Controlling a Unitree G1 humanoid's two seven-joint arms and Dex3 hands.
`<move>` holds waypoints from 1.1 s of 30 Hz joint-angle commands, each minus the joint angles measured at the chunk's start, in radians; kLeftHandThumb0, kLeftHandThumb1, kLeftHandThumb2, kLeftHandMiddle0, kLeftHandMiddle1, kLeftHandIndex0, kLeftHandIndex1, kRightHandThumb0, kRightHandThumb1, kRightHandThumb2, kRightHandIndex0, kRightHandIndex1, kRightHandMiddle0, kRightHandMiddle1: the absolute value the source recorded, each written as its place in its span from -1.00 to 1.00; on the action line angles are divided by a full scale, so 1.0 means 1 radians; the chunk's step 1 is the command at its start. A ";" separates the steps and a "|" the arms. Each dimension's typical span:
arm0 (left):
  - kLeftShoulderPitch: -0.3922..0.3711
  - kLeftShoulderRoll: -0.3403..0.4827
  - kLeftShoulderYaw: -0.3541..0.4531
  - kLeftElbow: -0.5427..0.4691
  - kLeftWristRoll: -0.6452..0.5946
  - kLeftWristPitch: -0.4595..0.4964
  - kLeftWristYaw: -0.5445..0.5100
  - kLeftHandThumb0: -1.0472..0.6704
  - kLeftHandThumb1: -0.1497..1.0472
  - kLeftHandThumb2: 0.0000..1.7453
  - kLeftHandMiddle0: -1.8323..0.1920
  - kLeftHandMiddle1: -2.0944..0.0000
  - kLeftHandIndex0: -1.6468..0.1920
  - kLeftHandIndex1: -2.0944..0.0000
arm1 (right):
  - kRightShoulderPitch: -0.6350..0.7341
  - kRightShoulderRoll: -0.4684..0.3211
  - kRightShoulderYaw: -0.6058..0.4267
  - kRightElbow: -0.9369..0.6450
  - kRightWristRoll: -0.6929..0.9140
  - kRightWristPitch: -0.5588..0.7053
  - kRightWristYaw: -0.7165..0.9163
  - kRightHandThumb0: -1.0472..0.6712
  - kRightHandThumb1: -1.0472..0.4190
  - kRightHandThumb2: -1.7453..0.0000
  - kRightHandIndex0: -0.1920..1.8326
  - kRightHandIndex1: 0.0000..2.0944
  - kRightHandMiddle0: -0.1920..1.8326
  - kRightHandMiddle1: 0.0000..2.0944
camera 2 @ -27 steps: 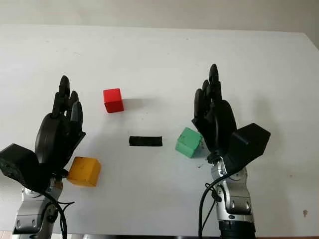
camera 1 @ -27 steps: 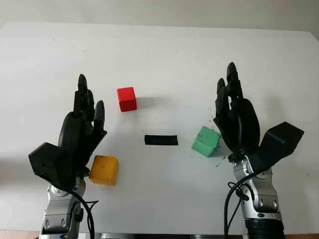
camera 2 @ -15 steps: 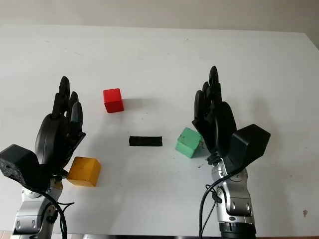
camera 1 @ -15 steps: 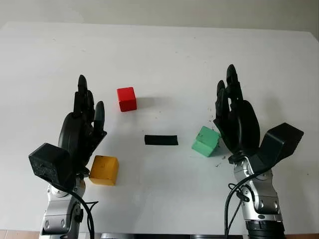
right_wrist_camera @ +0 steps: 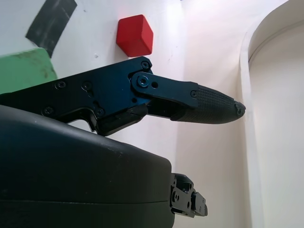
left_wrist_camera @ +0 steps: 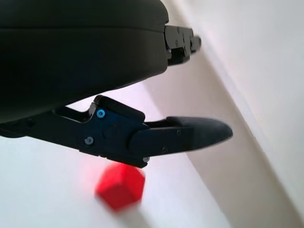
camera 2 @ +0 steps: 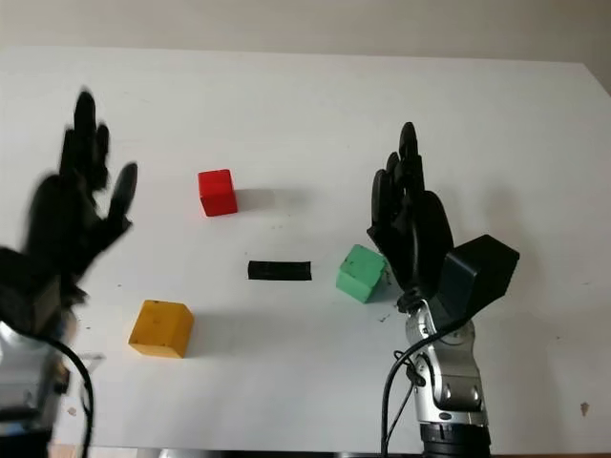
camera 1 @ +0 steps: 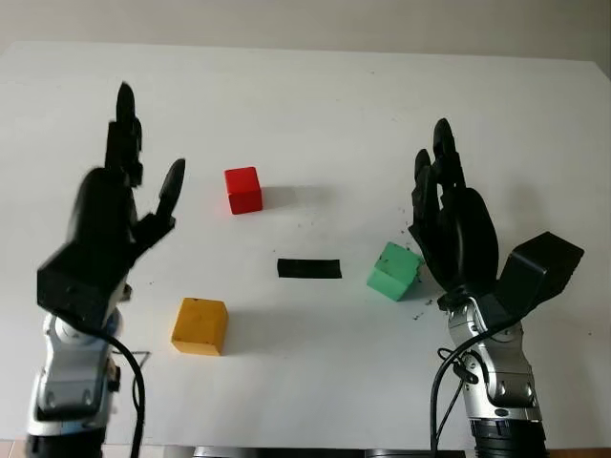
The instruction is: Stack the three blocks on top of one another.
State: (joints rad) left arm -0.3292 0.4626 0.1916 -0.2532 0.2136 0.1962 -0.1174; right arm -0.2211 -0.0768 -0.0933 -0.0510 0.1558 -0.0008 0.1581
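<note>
Table (camera 1: 315,105): white, seen across whole frame.
Red block (camera 1: 242,189): upper centre-left, standing alone, well apart from other blocks.
Yellow block (camera 1: 200,325): lower left, apart from both hands.
Green block (camera 1: 393,270): centre-right, slightly tilted, just left of R hand's palm; contact can't be told.
Black tape strip (camera 1: 308,268): centre, between yellow and green blocks, below red block.
L hand (camera 1: 113,219): raised at left of frame, above and left of yellow block, nothing held, fingers extended. Red block is seen past it in the wrist view.
R hand (camera 1: 452,229): right of centre, fingers extended upward, nothing held, green block beside it.
No blocks are stacked.
</note>
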 commanded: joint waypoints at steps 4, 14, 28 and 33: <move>-0.207 0.172 -0.086 0.009 0.104 0.166 -0.155 -0.70 0.98 -0.90 0.61 0.95 0.45 0.84 | -0.026 -0.016 -0.011 0.006 -0.006 -0.014 -0.008 -0.66 -1.00 0.30 -1.00 -1.00 -1.00 -1.00; -0.420 0.269 -0.295 0.194 0.242 0.143 -0.346 -0.84 0.96 -0.94 0.69 0.96 0.54 0.92 | -0.028 -0.020 -0.017 -0.002 -0.003 -0.019 -0.012 -0.64 -1.00 0.28 -1.00 -1.00 -1.00 -1.00; -0.499 0.219 -0.437 0.408 0.392 0.009 -0.322 -0.85 0.91 -0.93 0.83 0.96 0.52 0.94 | -0.008 -0.032 -0.013 -0.028 -0.014 -0.007 -0.003 -0.60 -1.00 0.24 -1.00 -1.00 -1.00 -1.00; -0.491 0.203 -0.453 0.420 0.423 0.004 -0.326 -0.87 0.91 -0.94 0.82 0.95 0.51 0.94 | -0.008 -0.031 -0.012 -0.033 -0.016 0.000 -0.005 -0.60 -1.00 0.23 -1.00 -1.00 -1.00 -1.00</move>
State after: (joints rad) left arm -0.7994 0.6685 -0.2524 0.1648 0.6258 0.2074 -0.4459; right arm -0.2412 -0.0978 -0.1080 -0.0650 0.1434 -0.0023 0.1523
